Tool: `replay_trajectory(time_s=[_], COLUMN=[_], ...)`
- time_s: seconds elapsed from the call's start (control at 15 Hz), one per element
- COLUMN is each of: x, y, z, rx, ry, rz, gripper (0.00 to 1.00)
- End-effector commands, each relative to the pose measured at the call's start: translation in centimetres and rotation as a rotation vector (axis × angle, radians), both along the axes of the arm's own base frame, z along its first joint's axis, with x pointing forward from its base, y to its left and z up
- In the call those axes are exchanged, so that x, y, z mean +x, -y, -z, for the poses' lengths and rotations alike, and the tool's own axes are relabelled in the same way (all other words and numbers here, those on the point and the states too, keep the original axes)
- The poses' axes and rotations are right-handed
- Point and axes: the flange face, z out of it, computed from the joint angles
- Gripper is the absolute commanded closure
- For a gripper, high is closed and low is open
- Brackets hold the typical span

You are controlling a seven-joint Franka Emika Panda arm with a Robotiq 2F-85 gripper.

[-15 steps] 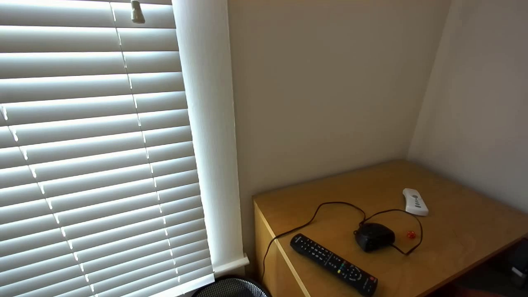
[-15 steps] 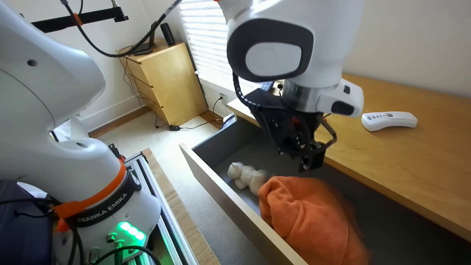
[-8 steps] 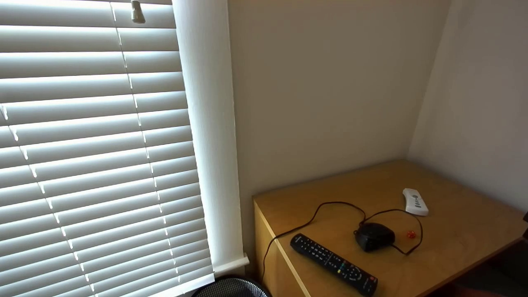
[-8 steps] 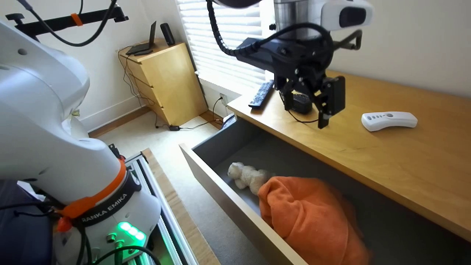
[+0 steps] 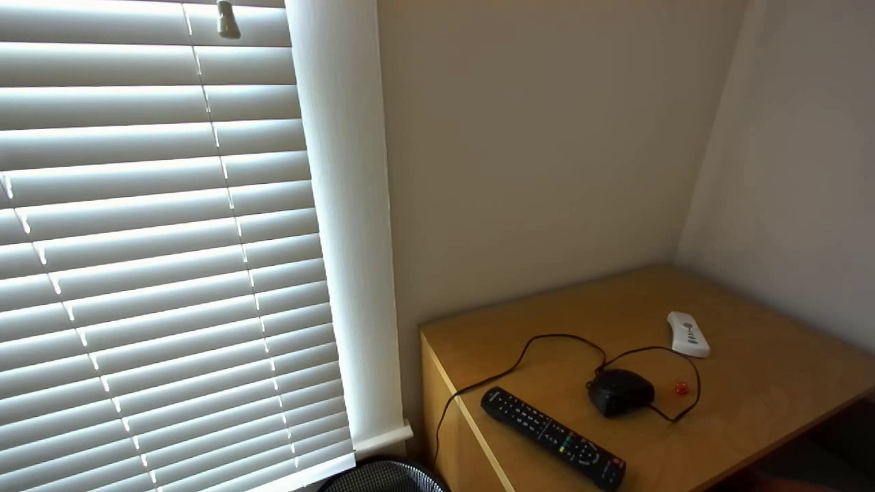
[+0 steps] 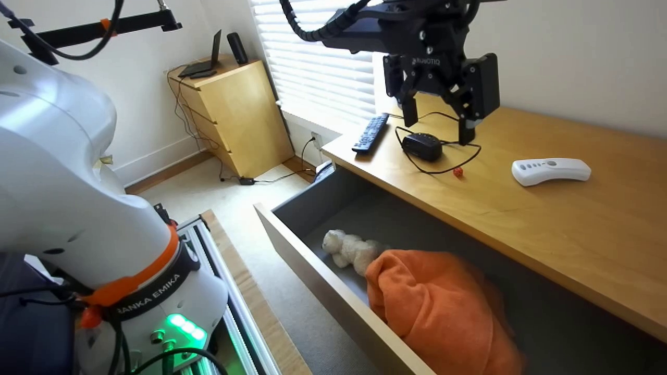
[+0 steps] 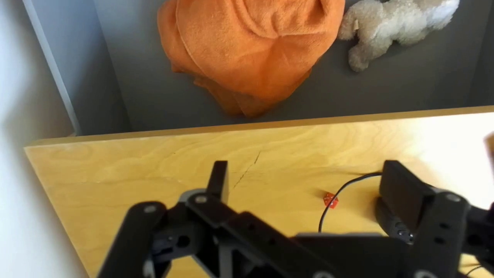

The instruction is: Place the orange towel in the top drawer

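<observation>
The orange towel lies bunched up inside the open drawer, on its grey floor. The towel also shows in the wrist view, at the top, with the drawer floor around it. My gripper is open and empty, raised above the desktop behind the drawer and apart from the towel. In the wrist view the two fingers stand wide apart with the desktop, the red die and the black cord seen between them. The lower part of the towel is cut off by the frame edge in an exterior view.
A cream plush toy lies beside the towel. On the desktop are a black remote, a corded black device, a red die and a white remote. A mesh bin stands by the desk.
My gripper has risen from above the drawer near the towel to well above the desktop. The towel, drawer and plush toy have not moved.
</observation>
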Motion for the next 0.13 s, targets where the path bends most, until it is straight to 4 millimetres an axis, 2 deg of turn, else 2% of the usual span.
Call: replay_trajectory(time_s=[0.0,0.07], x=[0.02,0.03], y=[-0.03,-0.05], z=[0.0,0.0], rx=[0.0,0.001], ry=[-0.001,-0.001], rz=[0.0,-0.001], gripper=[0.0,0.0])
